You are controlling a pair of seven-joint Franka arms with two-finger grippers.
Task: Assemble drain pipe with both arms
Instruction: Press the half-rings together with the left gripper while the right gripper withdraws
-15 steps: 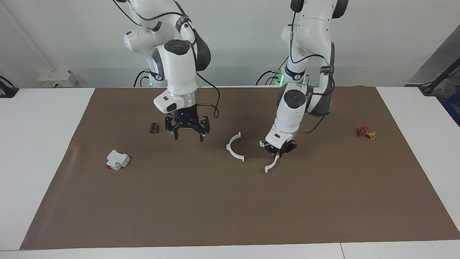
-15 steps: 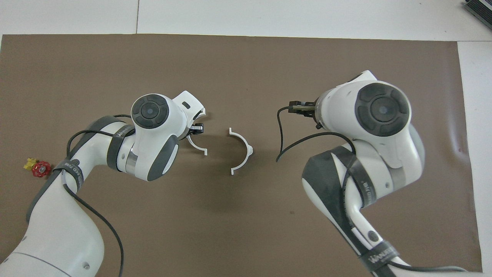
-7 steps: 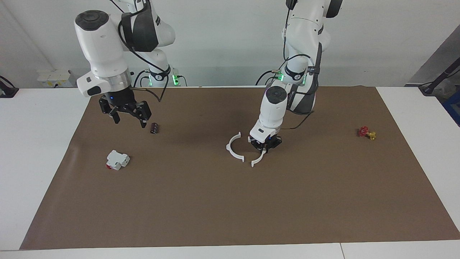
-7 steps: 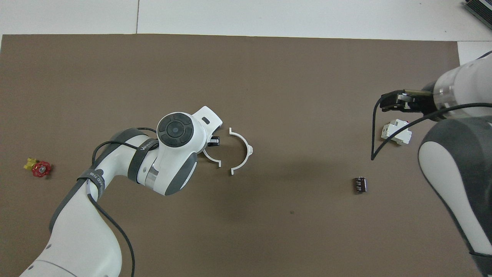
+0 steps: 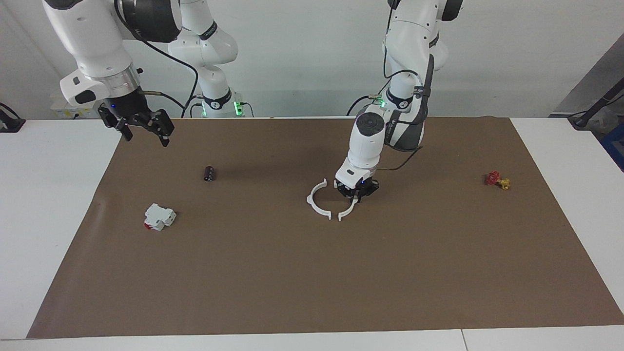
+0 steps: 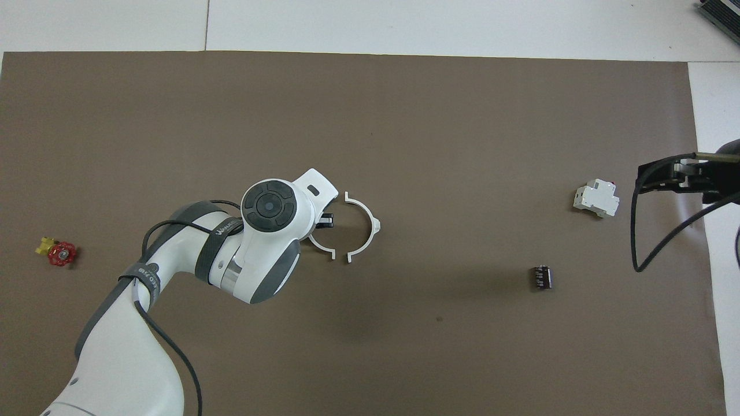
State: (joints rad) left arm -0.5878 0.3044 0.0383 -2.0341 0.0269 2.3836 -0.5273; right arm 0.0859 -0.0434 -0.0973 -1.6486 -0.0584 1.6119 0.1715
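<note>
Two thin white half-circle arcs make up the drain pipe.

Item 1, held arc (image 5: 349, 210): pinched in my left gripper (image 5: 357, 191) low over the brown mat (image 5: 312, 273), its free end tab pointing away from my fingers toward the loose arc's end.

Item 2, loose arc (image 5: 316, 199): lies flat on the mat just beside my left gripper, on the side toward the right arm's end. The two end tabs farther from the robots sit near each other, with a clear gap between them.

Handling, my judgement: light, thin plastic, somewhat springy, likely to flex or slide on the mat if pushed. Best taken at mid-arc across the thin wall, leaving the end tabs free to mate.

Item 3, right gripper (image 5: 141, 124): raised over the mat's edge at the right arm's end, fingers spread, holding nothing, still moving away.

Other stock: black cylinder (image 5: 209, 173), white block with red end (image 5: 159, 217), red-and-yellow piece (image 5: 497, 180), all well apart from my left gripper.
</note>
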